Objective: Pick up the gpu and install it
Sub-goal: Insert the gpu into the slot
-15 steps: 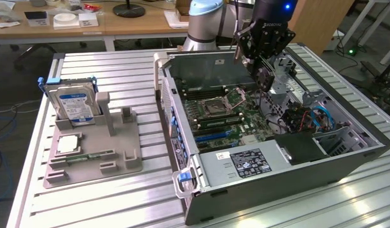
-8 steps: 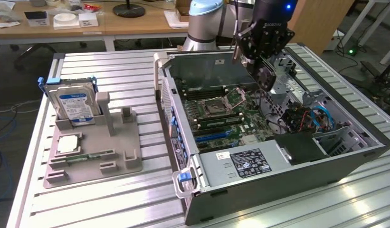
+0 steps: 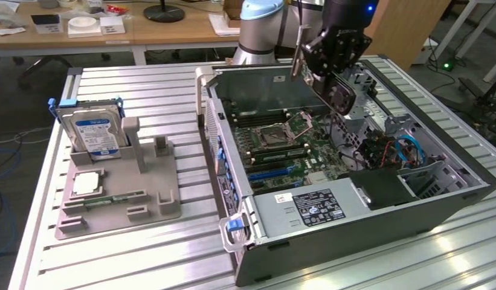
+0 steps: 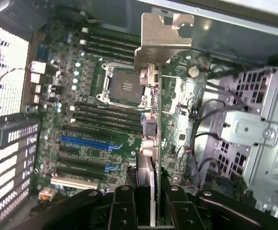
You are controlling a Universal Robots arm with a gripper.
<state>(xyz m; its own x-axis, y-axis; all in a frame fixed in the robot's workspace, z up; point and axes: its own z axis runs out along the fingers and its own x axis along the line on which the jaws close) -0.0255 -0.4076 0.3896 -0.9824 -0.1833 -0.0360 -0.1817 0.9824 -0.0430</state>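
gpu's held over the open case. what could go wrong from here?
1. The gpu, gripped in the end effector, looks nearer the CPU socket than the blue slot; lowered off line, it might strike the socket.
2. Its metal bracket points toward the case wall and could catch there.
3. Loose cables beside the card may snag it.

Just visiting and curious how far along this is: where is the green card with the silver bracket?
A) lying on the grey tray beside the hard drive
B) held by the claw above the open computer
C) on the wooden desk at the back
B: the claw grips the gpu, which hangs in the air over the motherboard of the open computer case.
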